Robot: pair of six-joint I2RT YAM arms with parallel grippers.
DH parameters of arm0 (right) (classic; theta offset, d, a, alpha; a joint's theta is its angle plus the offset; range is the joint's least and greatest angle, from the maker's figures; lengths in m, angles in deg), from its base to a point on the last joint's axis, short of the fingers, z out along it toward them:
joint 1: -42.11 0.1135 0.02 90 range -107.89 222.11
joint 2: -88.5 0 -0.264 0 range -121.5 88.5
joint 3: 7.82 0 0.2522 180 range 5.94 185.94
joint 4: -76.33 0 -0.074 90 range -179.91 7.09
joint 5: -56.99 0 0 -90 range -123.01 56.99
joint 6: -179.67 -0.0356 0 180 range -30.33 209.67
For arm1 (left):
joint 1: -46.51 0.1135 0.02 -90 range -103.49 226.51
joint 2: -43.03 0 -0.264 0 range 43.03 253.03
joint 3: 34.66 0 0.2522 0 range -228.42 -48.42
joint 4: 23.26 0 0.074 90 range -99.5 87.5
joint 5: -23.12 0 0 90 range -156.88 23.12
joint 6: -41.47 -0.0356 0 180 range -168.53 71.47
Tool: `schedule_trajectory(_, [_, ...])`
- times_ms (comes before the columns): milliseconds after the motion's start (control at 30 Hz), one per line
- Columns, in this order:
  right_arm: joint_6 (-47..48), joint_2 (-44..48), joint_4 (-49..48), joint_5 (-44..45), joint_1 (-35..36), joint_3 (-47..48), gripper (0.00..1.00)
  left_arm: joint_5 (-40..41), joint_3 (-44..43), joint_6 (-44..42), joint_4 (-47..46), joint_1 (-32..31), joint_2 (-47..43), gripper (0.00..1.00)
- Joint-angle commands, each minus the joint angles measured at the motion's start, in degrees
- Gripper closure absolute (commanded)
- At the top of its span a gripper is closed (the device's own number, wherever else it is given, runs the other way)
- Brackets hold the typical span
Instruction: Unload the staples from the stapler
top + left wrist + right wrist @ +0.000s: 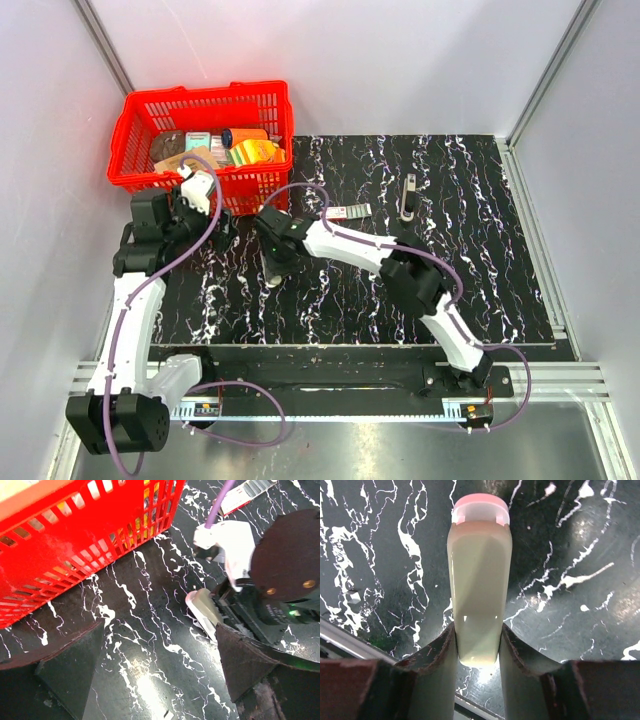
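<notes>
A black object with silver parts lies on the marbled mat at the back right, away from both grippers. My right gripper is shut on the stapler, pale beige with a whitish-pink end, and holds it low over the mat left of centre. The stapler also shows in the left wrist view, sticking out of the right gripper. My left gripper is open and empty over bare mat, beside the red basket and just left of the right gripper.
The red basket with several packets stands at the back left, close to the left gripper; its wall fills the upper left of the left wrist view. A flat red-and-white packet lies mid-mat left of the black object. White walls enclose the table.
</notes>
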Motion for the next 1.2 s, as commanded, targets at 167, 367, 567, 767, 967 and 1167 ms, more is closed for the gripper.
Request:
schedule_trajectory(167, [2.78,-14.17,16.79,2.63,2.42,25.18,0.54,1.56,2.66,1.92,-4.14,0.60,-0.40,0.01])
schedule_trajectory(367, [3.84,-12.87,19.00,6.13,2.51,29.07,0.26,2.44,2.75,1.66,-4.32,1.12,0.04,0.01])
schedule_trajectory(567, [5.68,-4.62,19.53,11.84,1.72,24.25,0.18,2.09,2.49,1.83,-3.88,1.12,1.18,0.01])
schedule_trajectory(767, [6.39,10.75,14.02,18.45,-6.52,4.95,0.16,0.25,1.69,1.31,-2.83,1.12,0.92,0.01])
schedule_trajectory(967, [8.31,21.94,6.26,25.91,-21.98,-11.09,0.21,-1.95,3.71,1.83,-3.53,-0.36,0.13,0.01])
schedule_trajectory(1167, [12.45,16.42,6.52,29.35,-32.72,-7.59,0.20,4.46,6.26,0.78,-3.53,-7.66,0.13,0.01])
